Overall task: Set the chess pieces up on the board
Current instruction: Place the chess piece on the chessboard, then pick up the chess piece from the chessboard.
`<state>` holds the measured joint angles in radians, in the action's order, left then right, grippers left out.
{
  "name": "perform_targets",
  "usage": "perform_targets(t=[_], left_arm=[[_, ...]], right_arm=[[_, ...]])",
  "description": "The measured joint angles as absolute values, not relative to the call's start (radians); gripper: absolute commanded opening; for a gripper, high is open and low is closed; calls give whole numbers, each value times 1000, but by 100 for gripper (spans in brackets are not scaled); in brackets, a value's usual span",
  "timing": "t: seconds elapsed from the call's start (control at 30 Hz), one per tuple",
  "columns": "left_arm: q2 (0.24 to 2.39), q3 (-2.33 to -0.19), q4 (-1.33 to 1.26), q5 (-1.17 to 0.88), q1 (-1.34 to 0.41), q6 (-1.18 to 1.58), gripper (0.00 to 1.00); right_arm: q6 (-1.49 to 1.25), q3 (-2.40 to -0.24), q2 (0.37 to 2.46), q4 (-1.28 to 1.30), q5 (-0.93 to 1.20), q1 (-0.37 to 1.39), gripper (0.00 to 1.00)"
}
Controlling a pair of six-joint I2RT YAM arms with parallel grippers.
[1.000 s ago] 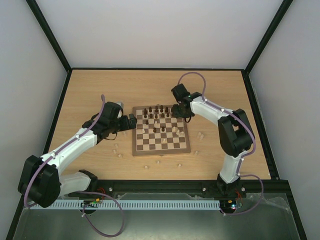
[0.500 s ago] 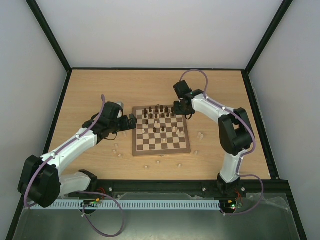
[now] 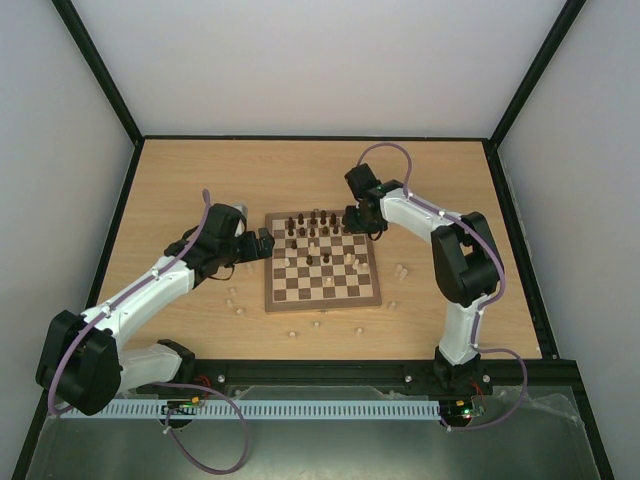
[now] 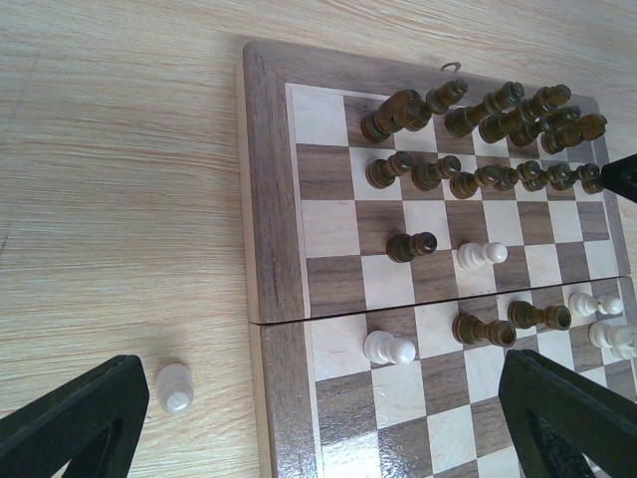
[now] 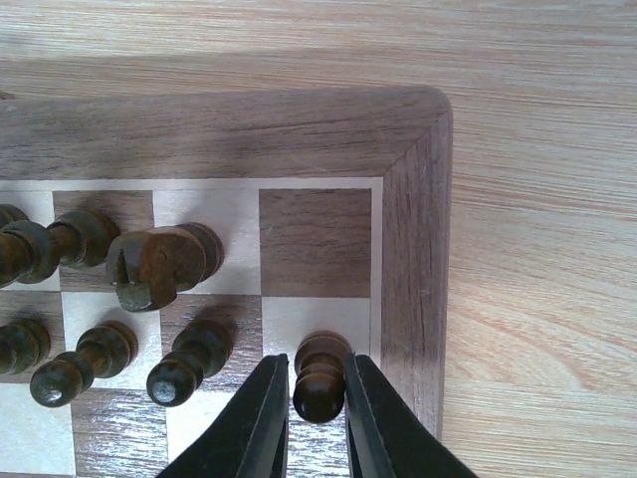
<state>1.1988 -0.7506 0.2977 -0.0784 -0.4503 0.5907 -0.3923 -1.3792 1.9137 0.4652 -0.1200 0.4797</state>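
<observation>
The board [image 4: 264,179] is lying flat at the centre of the bench [image 3: 200,180]. Seen from the top camera, dark chess pieces [image 4: 478,105] are standing in two crowded rows along the board's 12 o'clock edge. A few dark and pale pieces are sitting on the middle ranks.

The right claw [image 5: 317,363] is reaching down at the board's 1 o'clock corner. Its fingers are closing narrowly on a dark pawn [image 5: 320,378], one finger lying against each side of the pawn's head. The pawn is standing upright on the cream square in the outermost file, just beside the border. The dark corner square at 12 o'clock of it is standing vacant. Three more dark pawns [image 5: 189,363] are lining up at its 9 o'clock.

The left claw [image 3: 265,243] is hovering at the board's 9 o'clock edge with its fingers spread to full width, and it is gripping nothing. A pale pawn [image 4: 175,386] is resting on the bench just beside its left finger, clear of the board.

Loose pale pieces [image 3: 400,270] are lying on the bench at 3, 6 and 8 o'clock of the board.
</observation>
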Motion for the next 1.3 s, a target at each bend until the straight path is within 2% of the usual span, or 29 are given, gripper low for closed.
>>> perform_targets(t=[0.17, 0.47, 0.6, 0.63, 0.67, 0.97, 1.13, 1.3], left_arm=[[1199, -751, 298, -78, -450, 591, 100], [1199, -751, 300, -73, -456, 591, 100], [1199, -754, 315, -42, -488, 591, 100], [1199, -759, 325, -33, -502, 592, 100], [1202, -770, 336, -19, -519, 593, 100], [1342, -897, 358, 90, -635, 616, 98], [1467, -976, 364, 132, -671, 626, 84], [1570, -1044, 359, 157, -691, 630, 60]], right_arm=[[-393, -1379, 1915, 465, -113, 480, 26], [-397, -1375, 1891, 467, -123, 480, 59], [-408, -1330, 1790, 464, -132, 480, 77], [-406, -1314, 1758, 463, -132, 480, 96], [-411, -1298, 1724, 463, -132, 480, 99], [-420, -1126, 1446, 442, -89, 480, 99], [-427, -1081, 1369, 442, -58, 480, 99], [-428, -1072, 1349, 431, -22, 485, 99]])
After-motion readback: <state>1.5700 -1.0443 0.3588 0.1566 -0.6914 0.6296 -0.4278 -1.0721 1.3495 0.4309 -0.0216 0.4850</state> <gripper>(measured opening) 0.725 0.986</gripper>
